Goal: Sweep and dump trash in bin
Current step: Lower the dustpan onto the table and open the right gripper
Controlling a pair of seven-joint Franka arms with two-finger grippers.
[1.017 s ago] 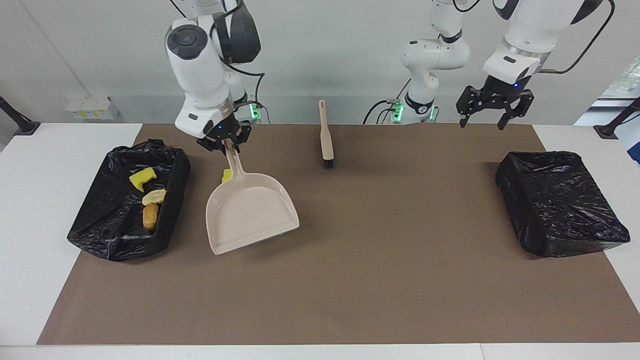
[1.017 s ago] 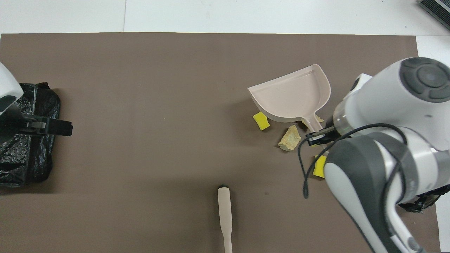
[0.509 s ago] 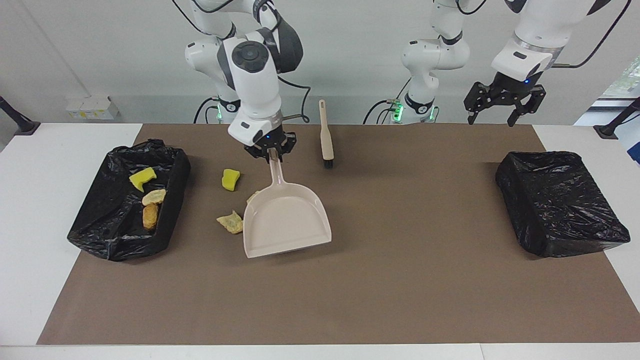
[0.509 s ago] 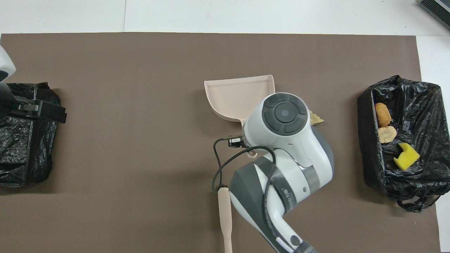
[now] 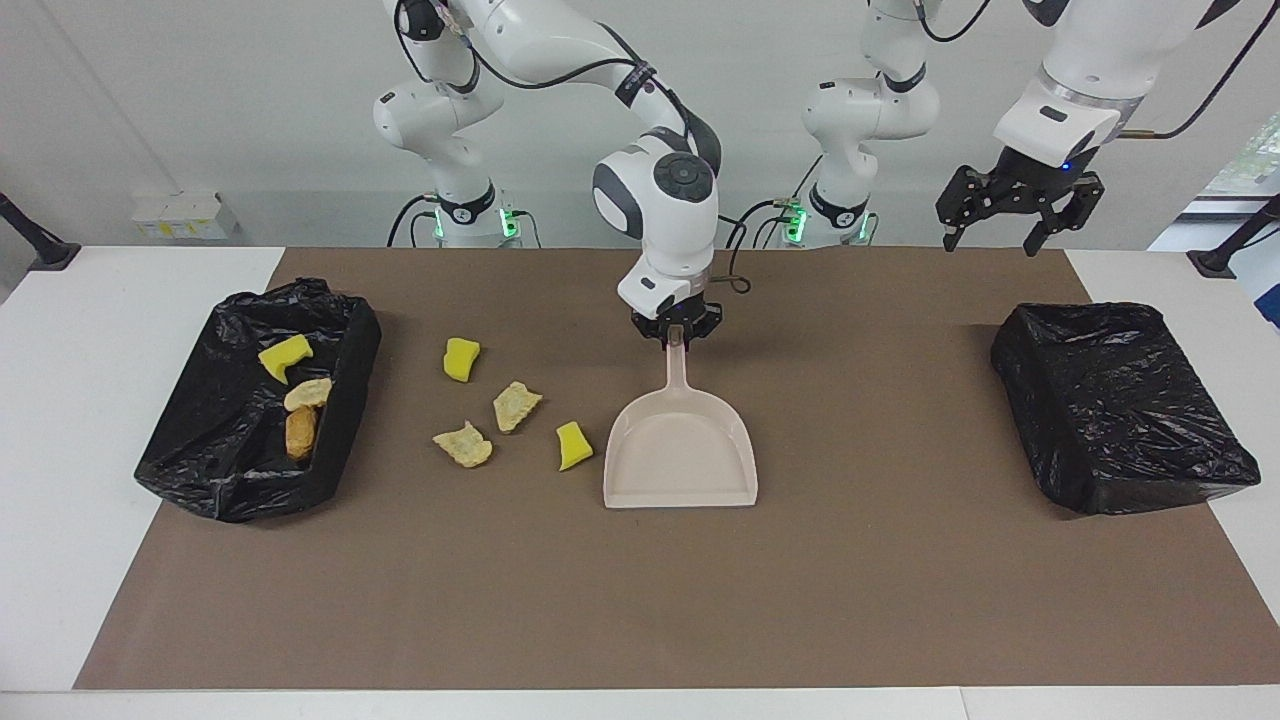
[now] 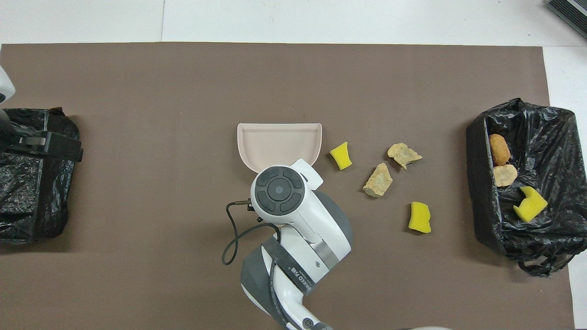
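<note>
Smooth matt plastic dustpan (image 5: 680, 455), spongy yellow scraps (image 5: 461, 359), crinkled glossy black bin liner (image 5: 1120, 405), matt brown mat (image 5: 640, 600).

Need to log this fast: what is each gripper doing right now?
Left gripper: open, empty, raised above the table near the bin at its end.
Right gripper: shut on the dustpan handle.

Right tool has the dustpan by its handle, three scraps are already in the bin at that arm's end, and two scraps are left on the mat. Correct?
Not quite: four scraps are left on the mat, two yellow and two tan, as the facing view shows. The rest holds: the right tool grips the dustpan by its handle, and three scraps lie in the bin at that arm's end.
</note>
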